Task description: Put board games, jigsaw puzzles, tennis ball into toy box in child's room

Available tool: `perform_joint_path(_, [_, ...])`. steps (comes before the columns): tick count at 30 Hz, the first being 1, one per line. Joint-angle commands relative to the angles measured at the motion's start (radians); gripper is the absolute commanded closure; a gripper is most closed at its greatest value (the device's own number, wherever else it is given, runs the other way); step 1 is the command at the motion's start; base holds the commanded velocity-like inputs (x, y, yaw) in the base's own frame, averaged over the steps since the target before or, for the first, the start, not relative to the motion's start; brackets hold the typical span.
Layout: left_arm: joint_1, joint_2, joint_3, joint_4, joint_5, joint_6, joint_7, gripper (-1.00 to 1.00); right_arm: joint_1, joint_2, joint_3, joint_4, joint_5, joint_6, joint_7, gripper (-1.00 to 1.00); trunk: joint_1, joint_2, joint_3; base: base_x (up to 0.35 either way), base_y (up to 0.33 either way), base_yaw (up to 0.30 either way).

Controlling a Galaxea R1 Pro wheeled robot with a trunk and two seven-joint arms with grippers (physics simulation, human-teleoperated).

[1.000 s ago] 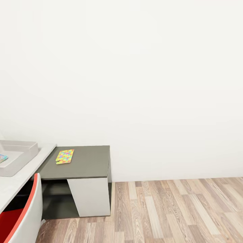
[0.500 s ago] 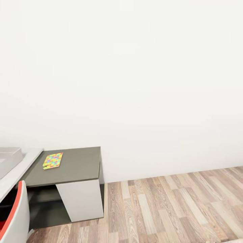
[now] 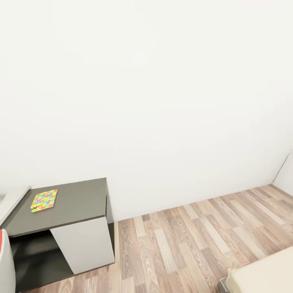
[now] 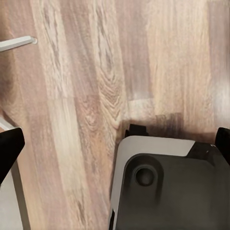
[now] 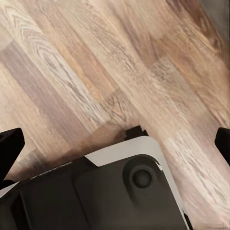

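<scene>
While you are looking through the head camera, one jigsaw puzzle (image 3: 44,200) is lying flat on the dark cabinet top (image 3: 77,201) at the table's end, against the white wall (image 3: 162,101), and a bed corner (image 3: 264,276) is poking in over the wood floor (image 3: 183,240). Your left wrist camera is showing the left gripper (image 4: 115,148) hanging over floorboards and the robot's base (image 4: 167,187), fingers spread wide. Your right wrist camera is showing the right gripper (image 5: 115,143) likewise spread apart and holding nothing.
</scene>
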Motion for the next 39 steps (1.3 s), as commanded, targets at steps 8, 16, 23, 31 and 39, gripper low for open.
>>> perform_joint_path(8, [0.002, 0.000, 0.003, 0.001, 0.008, -0.006, 0.000, -1.00, -0.001, -0.001, -0.001, 0.001, -0.004, -0.002, 0.001, -1.00, 0.000, -0.002, -0.002, -0.016, 0.007, -0.279])
perform_joint_path(16, [0.003, 0.000, 0.003, 0.001, 0.008, -0.006, 0.000, -1.00, -0.001, 0.000, -0.001, 0.001, -0.004, -0.002, 0.001, -1.00, 0.000, -0.002, -0.002, -0.046, 0.004, -0.279])
perform_joint_path(23, [0.003, 0.000, 0.003, 0.001, 0.008, -0.007, 0.000, -1.00, -0.001, 0.000, -0.001, 0.001, -0.004, -0.002, 0.002, -1.00, 0.000, -0.002, -0.002, -0.137, 0.039, -0.279])
perform_joint_path(31, [0.003, 0.000, 0.003, 0.001, 0.008, -0.007, 0.000, -1.00, 0.000, 0.000, -0.001, 0.002, -0.004, -0.002, 0.002, -1.00, 0.000, -0.002, -0.002, -0.027, 0.008, -0.279])
perform_joint_path(39, [0.003, 0.000, 0.003, 0.001, 0.008, -0.007, 0.000, -1.00, -0.001, 0.000, -0.001, 0.002, -0.004, -0.002, 0.002, -1.00, 0.000, -0.002, -0.002, -0.004, 0.001, -0.279])
